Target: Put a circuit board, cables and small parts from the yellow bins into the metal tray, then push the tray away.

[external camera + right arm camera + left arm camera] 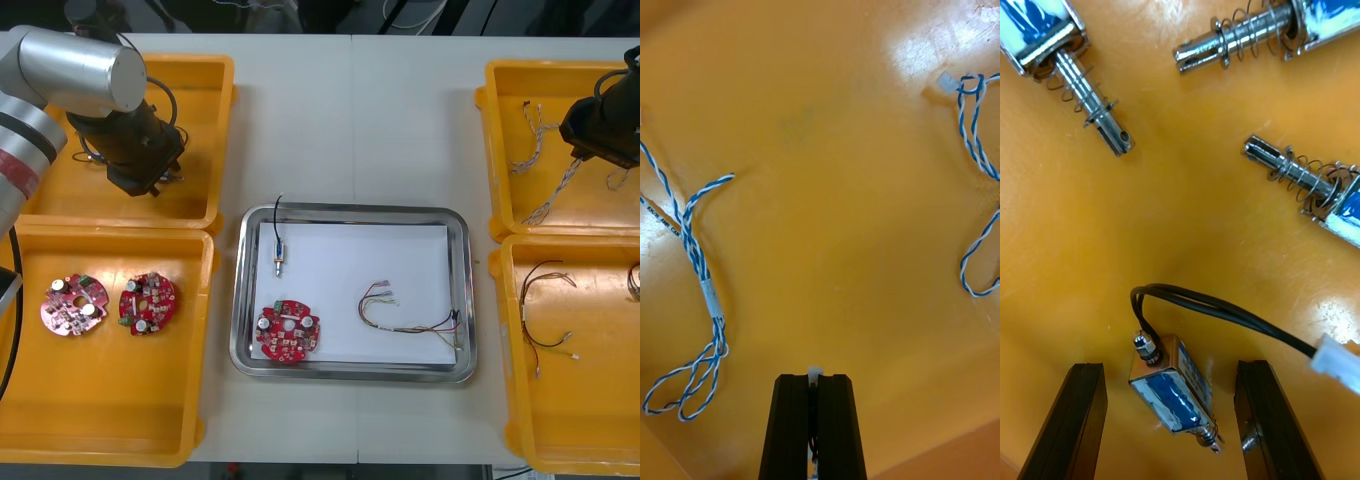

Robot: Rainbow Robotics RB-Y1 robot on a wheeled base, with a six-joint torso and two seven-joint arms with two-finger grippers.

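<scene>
We find the left gripper [1171,427] low over the far-left yellow plastic bin [205,110]. Its fingers are wide apart and hold nothing. They straddle a small block-shaped metal part with a blue label and a black lead [1171,390], which lies on the bin floor and touches neither finger.

We judge this part dense, rigid and smooth-sided, so it is liable to slip. The lead is soft and will trail. The hold belongs across the flat sides of the body, not on the lead or the thin pin.

The right gripper [815,386] hangs over the far-right yellow bin [560,80]. Its fingers are closed almost together on a small white tab, apparently the end of a twisted blue and white cable [555,195]. How that cable runs within the fingers is hidden.

The shiny metal tray [462,300] lies between the bins, well apart from both grippers.
</scene>
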